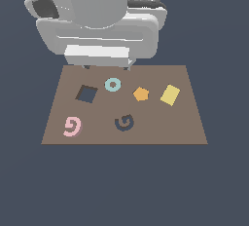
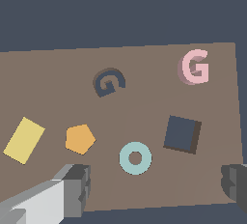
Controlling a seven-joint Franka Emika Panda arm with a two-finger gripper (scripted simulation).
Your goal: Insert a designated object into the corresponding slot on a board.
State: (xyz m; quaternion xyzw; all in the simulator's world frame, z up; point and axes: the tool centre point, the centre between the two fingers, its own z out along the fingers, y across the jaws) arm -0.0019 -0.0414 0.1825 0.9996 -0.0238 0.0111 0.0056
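The designated object, a pale-pink G (image 1: pixel 72 126) (image 2: pixel 195 66), lies flat on the board (image 1: pixel 165 122) (image 2: pixel 53 88) near its corner at the exterior view's left. The slot, a dark navy G-shaped recess (image 1: pixel 124 122) (image 2: pixel 108 82), sits a short way from it toward the exterior view's right. My gripper (image 1: pixel 107 67) (image 2: pixel 154 184) hangs over the board's far edge, well away from both. It is open, with nothing between its fingers (image 2: pixel 72 187). The arm's white body appears just above the far edge of the board in the exterior view.
A dark square hole (image 1: pixel 87 94) (image 2: pixel 182 133), a teal ring (image 1: pixel 113 84) (image 2: pixel 135 158), an orange pentagon (image 1: pixel 141 93) (image 2: pixel 80 138) and a yellow rectangle (image 1: pixel 170 95) (image 2: pixel 23 140) line the board's far half. Dark flat ground surrounds the board.
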